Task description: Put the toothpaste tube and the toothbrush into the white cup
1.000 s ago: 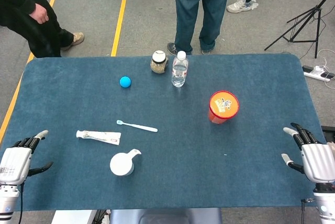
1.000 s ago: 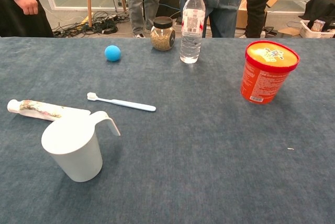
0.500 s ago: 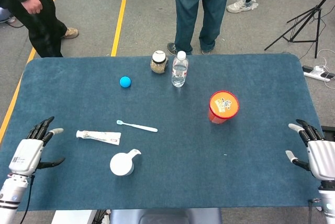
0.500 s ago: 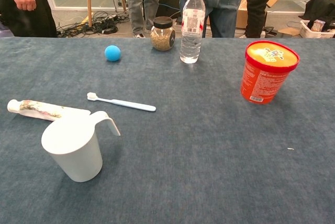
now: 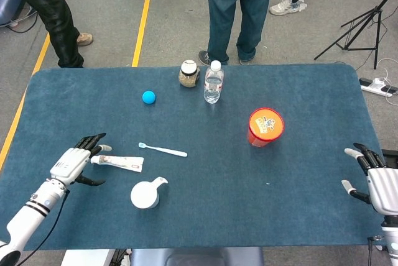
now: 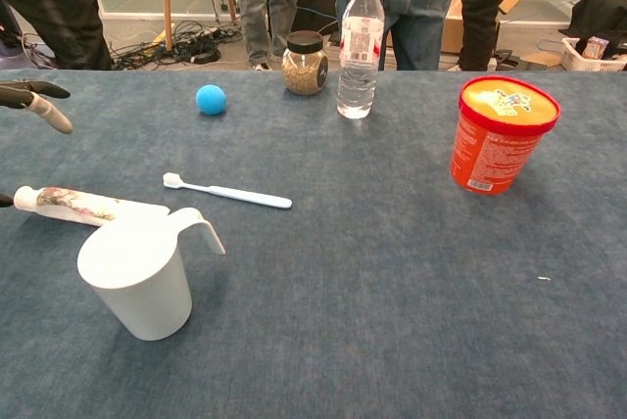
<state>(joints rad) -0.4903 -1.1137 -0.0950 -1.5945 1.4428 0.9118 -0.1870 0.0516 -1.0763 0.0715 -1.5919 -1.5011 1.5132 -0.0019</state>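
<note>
From the head view, the left robot hand (image 5: 73,163) sits at the cap end of the toothpaste tube (image 5: 118,163), fingers spread apart and holding nothing; whether a fingertip touches the cap cannot be told. It looks placed there to begin a grasp on the tube's narrow end. The tube lies flat on the blue worktop (image 5: 311,92), with the toothbrush (image 5: 163,150) just beyond it, also flat, bristle end toward the left. The white cup (image 5: 145,194) stands upright near both, just on the robot's side of the tube, mouth open upward, so either item needs only a short carry. The right robot hand (image 5: 378,186) waits at the far right edge, fingers apart and empty, well away from everything. Further back stand a blue ball (image 5: 148,97), a glass jar (image 5: 188,73), a water bottle (image 5: 213,82) and an orange tub (image 5: 265,126).

In the chest view, only fingers (image 6: 37,104) of the left robot hand show at the left edge, above the tube (image 6: 83,206). The cup (image 6: 140,279) has a curved handle pointing toward the toothbrush (image 6: 230,192). The tube carries a coloured print, the water bottle (image 6: 359,44) a label and the orange tub (image 6: 500,135) a pictured lid, but no writing on any of them can be read. The right robot hand is out of this view.
</note>
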